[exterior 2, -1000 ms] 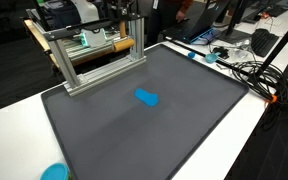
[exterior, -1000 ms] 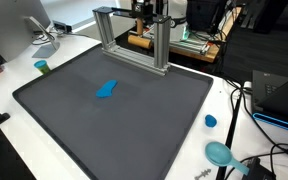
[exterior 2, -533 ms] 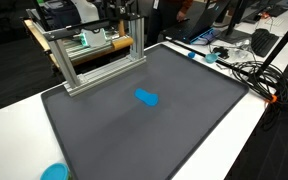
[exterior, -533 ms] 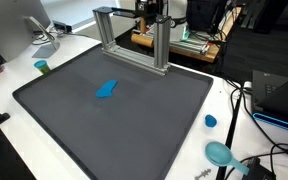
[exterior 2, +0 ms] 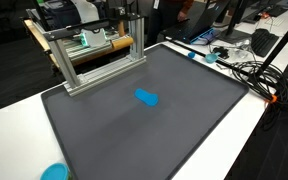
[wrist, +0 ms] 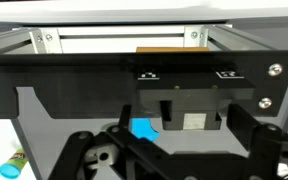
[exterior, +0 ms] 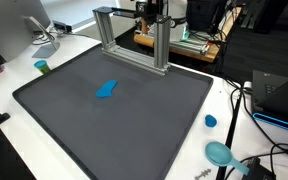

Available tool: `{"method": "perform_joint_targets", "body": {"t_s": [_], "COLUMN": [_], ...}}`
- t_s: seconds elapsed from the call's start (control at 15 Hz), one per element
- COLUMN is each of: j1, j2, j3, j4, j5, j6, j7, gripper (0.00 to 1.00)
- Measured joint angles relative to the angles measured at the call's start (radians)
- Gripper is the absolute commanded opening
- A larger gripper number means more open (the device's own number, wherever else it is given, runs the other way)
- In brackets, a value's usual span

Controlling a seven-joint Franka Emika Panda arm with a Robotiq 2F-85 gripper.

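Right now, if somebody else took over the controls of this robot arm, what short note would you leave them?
The gripper is open and holds nothing, as the wrist view shows.
The small flat blue piece lies alone near the middle of the dark grey mat, untouched and well apart from the gripper.
The silver aluminium frame stands on the mat's far edge.
Done: nothing gripped.
Left: probably the whole approach to the blue piece and the grasp.

hand (wrist: 174,160) | fingers spread wide apart | aimed forward and down
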Motion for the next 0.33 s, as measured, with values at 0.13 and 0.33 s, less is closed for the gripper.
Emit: {"method": "perform_joint_targets", "body": {"t_s": [0.13, 0.33], "j1": [-0.020, -0.061], "j2": [-0.043, -0.130], "j3": [-0.020, -0.071], "j4": [0.002, 0.006], "j5": [0.000, 0.001], "j6": [0.000, 0.012], "j7": [0.007, 0.008], "gripper": [1.00, 1.00]}}
